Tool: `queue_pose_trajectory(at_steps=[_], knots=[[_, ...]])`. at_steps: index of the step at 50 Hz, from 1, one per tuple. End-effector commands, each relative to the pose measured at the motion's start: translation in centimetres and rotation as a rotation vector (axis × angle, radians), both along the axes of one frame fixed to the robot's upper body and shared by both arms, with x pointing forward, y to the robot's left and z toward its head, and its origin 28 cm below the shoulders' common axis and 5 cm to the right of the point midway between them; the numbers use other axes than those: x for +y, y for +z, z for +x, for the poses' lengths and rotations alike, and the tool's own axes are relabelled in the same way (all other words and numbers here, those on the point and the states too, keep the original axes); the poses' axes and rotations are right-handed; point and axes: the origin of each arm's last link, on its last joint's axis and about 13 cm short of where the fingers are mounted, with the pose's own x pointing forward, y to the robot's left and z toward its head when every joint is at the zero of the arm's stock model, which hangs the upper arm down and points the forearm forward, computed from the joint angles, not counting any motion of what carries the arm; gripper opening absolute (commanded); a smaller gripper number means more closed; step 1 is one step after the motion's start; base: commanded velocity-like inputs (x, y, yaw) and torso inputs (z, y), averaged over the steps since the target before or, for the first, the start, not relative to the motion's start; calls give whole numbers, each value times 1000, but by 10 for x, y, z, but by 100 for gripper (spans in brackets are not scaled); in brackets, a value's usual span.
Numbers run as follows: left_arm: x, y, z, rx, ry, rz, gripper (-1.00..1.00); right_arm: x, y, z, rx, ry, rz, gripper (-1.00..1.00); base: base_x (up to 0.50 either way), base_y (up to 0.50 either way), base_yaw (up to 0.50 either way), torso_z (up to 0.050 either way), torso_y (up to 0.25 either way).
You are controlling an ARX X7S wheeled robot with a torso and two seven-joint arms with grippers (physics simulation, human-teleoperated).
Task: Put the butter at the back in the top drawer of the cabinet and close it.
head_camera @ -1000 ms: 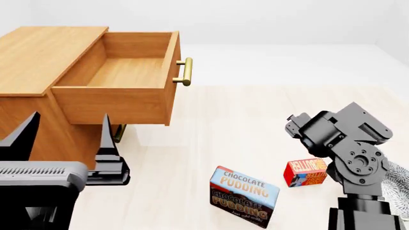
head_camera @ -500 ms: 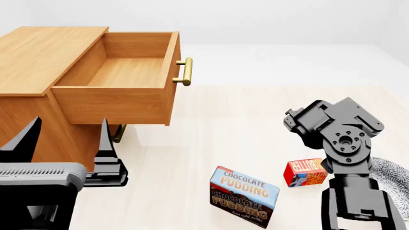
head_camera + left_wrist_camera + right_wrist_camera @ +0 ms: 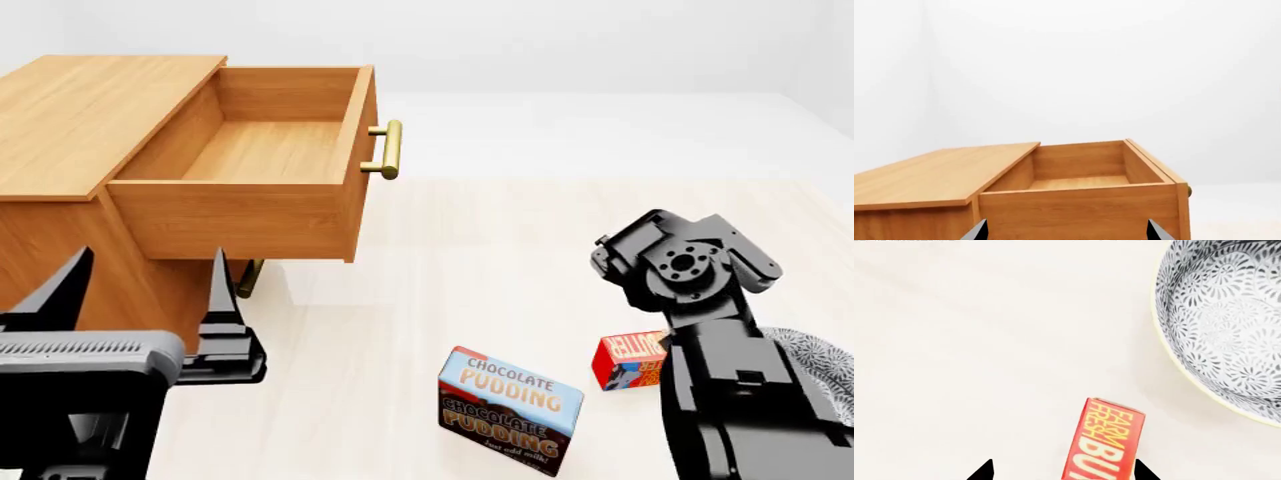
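Butter (image 3: 633,361) sits on the tabletop (image 3: 481,260) at about 4 o'clock in the head view, partly behind the right arm, just beside the patterned bowl (image 3: 1227,325). Right pincer (image 3: 1062,471) hangs over it, tips spread either side of the box with nothing pinched yet. Top drawer (image 3: 254,150) of the cabinet (image 3: 80,110) stands pulled out and empty up at 10 o'clock, so the opening looks done; grasp, placing and closing all remain. Left pincer (image 3: 140,300) waits spread near the drawer's side. Chocolate pudding box (image 3: 511,408) lies at 6 o'clock. Lower drawers are hidden.
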Motion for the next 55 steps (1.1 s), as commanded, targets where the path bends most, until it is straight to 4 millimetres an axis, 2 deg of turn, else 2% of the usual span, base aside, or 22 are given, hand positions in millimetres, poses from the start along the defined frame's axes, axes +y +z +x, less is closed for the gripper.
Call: queue_pose_trajectory(at_steps=[1, 19, 32, 55], knots=[[2, -2, 2, 8, 0, -6, 100, -5, -10, 1, 34, -28, -27, 100, 0, 0, 0, 0, 0], [2, -3, 4, 15, 0, -10, 100, -9, -17, -1, 50, -54, -50, 100, 0, 0, 0, 0, 0], [4, -4, 4, 15, 5, -16, 100, -9, -31, -5, 65, -43, -35, 100, 0, 0, 0, 0, 0], [2, -3, 3, 14, 1, -20, 100, -8, -44, -9, 88, -29, -26, 100, 0, 0, 0, 0, 0]])
